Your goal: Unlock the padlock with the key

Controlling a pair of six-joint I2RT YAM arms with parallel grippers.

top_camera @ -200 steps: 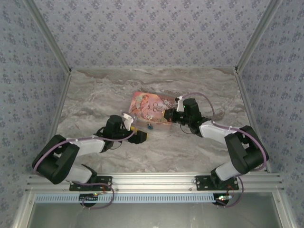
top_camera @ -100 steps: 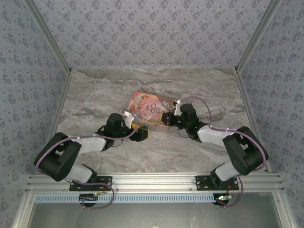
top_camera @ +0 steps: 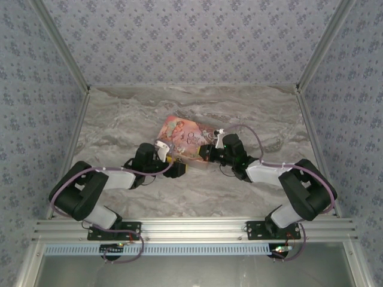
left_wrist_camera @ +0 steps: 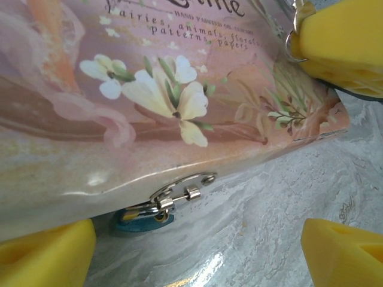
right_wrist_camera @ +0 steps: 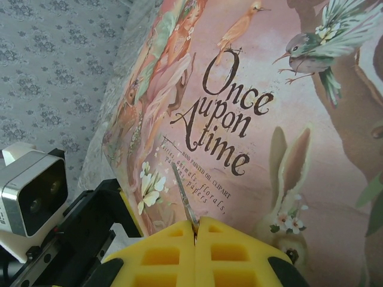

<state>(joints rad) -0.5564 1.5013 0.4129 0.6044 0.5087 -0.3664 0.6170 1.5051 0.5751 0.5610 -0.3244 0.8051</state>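
Note:
The padlock (left_wrist_camera: pixel 141 220) has a blue-teal body and hangs from the silvery latch (left_wrist_camera: pixel 182 194) on the pink tin's front edge, lying on the table partly under the tin. My left gripper (left_wrist_camera: pixel 197 257) (top_camera: pixel 178 170) is open, its yellow pads (left_wrist_camera: pixel 48 254) standing on either side of the padlock, just short of it. The key (right_wrist_camera: pixel 184 197) is a thin sliver sticking out of my right gripper (right_wrist_camera: pixel 195 224) (top_camera: pixel 204 152), which is shut on it, the tip pointing over the tin's lid. The right gripper's yellow pads (left_wrist_camera: pixel 344 45) hover above the tin's right front corner.
The pink illustrated tin (top_camera: pixel 187 137) (right_wrist_camera: pixel 251 119) lies flat mid-table between both grippers. The left arm's wrist camera (right_wrist_camera: pixel 30 191) and black finger mount sit close to the right gripper's left. Marble tabletop (top_camera: pixel 149 113) extends around, bounded by wallpapered walls.
My right gripper has moved left along the tin's front edge with the key. The left gripper has edged up to the tin, and the padlock is now covered in the top view.

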